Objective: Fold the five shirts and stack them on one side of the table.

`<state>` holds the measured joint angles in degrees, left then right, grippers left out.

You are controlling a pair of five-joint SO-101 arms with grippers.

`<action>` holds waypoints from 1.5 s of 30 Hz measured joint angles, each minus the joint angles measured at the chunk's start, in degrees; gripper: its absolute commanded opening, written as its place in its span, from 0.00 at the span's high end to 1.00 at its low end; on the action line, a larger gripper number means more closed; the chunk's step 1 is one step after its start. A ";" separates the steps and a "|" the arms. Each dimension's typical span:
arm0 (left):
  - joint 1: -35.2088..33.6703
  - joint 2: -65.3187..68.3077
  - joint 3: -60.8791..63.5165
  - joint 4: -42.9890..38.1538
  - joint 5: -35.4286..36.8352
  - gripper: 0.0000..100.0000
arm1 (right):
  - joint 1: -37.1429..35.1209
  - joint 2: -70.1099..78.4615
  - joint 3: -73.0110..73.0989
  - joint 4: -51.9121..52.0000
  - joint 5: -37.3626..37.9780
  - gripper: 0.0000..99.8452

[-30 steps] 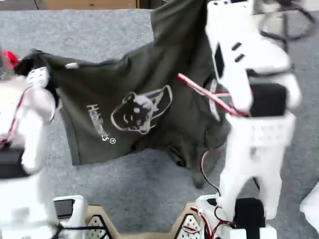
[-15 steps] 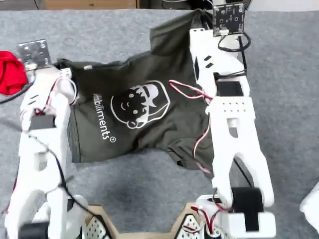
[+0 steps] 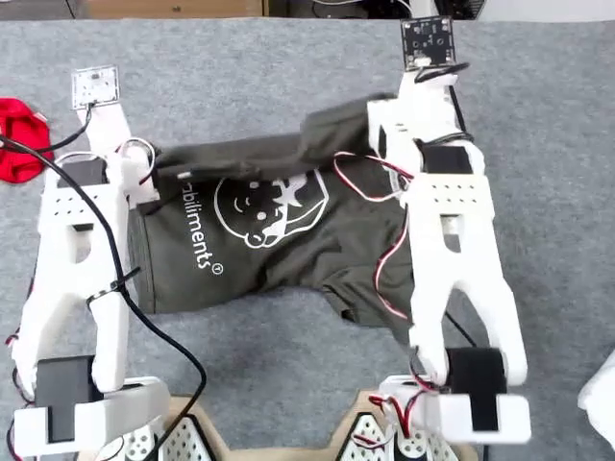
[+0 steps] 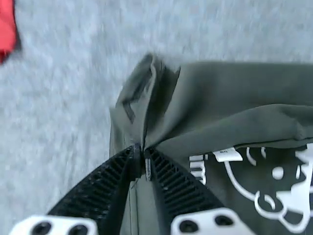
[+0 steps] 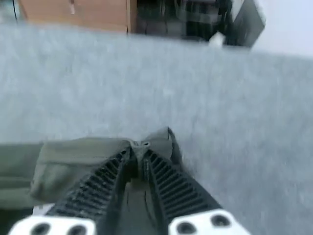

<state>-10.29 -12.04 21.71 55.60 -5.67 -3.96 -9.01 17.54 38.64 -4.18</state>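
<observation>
**Two-point pinch on a limp dark-olive cotton shirt (image 3: pixel 259 240) with white bear print.**
Judged light, soft and prone to sagging, so best taken at bunched edge folds. Clenched on such folds by left gripper (image 4: pixel 142 160) and right gripper (image 5: pixel 138 156). Stretched forward, low over grey carpeted table (image 3: pixel 288 365), with shirt's far edge lifted and folding over between both.

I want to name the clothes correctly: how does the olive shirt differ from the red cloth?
The olive shirt is partly folded over mid-table and shows a white print; the red cloth is bunched beside the left arm. The left gripper and right gripper pinch the shirt; no gripper holds the red cloth. Both lie on the grey table.
</observation>
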 measured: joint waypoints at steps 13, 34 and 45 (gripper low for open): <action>5.10 -2.46 3.87 16.44 -0.53 0.98 | 1.93 -18.11 5.10 23.82 5.80 1.00; 2.20 -24.97 21.54 14.42 -1.32 0.98 | 14.15 -34.99 26.37 23.91 9.93 1.00; 0.44 -25.05 25.23 15.03 -4.40 0.98 | 20.75 -35.08 26.55 27.25 14.95 1.00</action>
<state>-9.85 -37.10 46.95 70.64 -10.07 16.79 -44.09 44.09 65.89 10.77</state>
